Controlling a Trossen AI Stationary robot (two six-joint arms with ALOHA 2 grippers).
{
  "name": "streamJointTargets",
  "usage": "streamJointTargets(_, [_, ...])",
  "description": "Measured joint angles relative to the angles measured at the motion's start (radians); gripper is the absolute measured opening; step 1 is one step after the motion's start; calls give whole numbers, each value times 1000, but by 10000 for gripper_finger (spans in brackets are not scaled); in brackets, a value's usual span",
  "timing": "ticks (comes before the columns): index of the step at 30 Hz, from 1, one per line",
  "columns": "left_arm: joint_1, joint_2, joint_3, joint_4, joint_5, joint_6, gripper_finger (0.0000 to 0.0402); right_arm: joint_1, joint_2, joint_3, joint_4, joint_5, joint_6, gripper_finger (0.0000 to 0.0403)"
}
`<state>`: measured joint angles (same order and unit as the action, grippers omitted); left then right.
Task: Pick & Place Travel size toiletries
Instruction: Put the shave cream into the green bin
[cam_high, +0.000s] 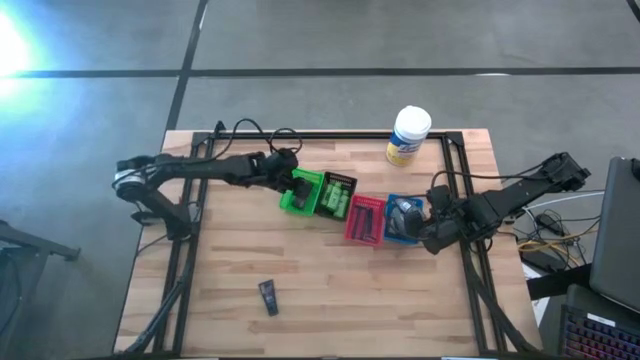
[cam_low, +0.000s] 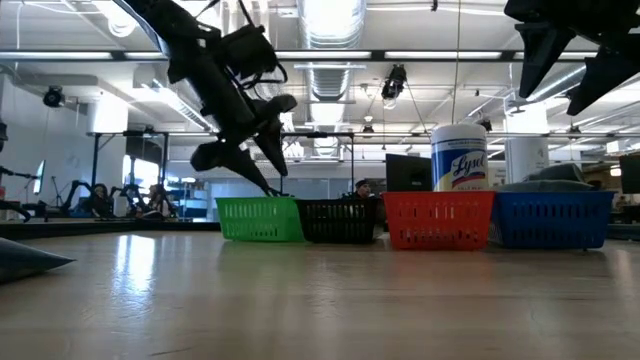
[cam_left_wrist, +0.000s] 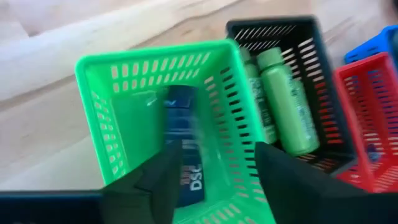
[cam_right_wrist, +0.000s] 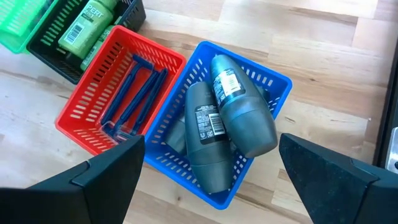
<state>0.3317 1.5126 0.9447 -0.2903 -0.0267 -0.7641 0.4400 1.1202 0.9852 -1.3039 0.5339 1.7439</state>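
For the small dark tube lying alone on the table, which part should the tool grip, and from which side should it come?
Grip the dark tube across the middle of its body, coming straight down from above. It lies flat on bare wood, its long axis slightly tilted in the high view, nothing beside it, so the fingers fit on both long sides.

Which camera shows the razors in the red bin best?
The right wrist view: the blue razors lie plainly in the red bin. The high view shows the bin with the razors small in it; the low view, its wall; the left wrist view, an edge.

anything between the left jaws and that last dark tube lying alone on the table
Nothing visible. The left gripper hangs over the green bin, and only bare table lies between it and the dark tube near the front edge.
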Motion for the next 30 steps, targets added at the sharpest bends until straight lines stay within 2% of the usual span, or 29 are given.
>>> streamJointTargets(3, [-6,-46,0,-5,32,8,233,0,0,0,0,0,-1,368])
streamJointTargets(5, [-22,-87,0,-5,123,84,245,0,0,0,0,0,-9,368])
streamJointTargets(9, [-126,-188,0,-87,366,397,247,0,0,0,1,0,-50,368])
streamJointTargets(11, [-215,-229,0,-160,396,538,244,0,0,0,2,0,-71,368])
streamJointTargets(13, [-310,-258,0,-219,380,626,241,0,0,0,4,-1,-83,368])
streamJointTargets(17, [-531,-273,0,-255,245,689,238,0,0,0,5,-7,-100,368])
streamJointTargets(22, [-784,-192,0,-298,50,891,240,0,0,0,5,-10,-106,368])
streamJointTargets(26, [-897,-91,0,-300,-83,985,244,0,0,0,9,-35,-120,368])
streamJointTargets(30, [-928,-8,0,-273,-65,1049,245,0,0,0,9,-63,-121,368])
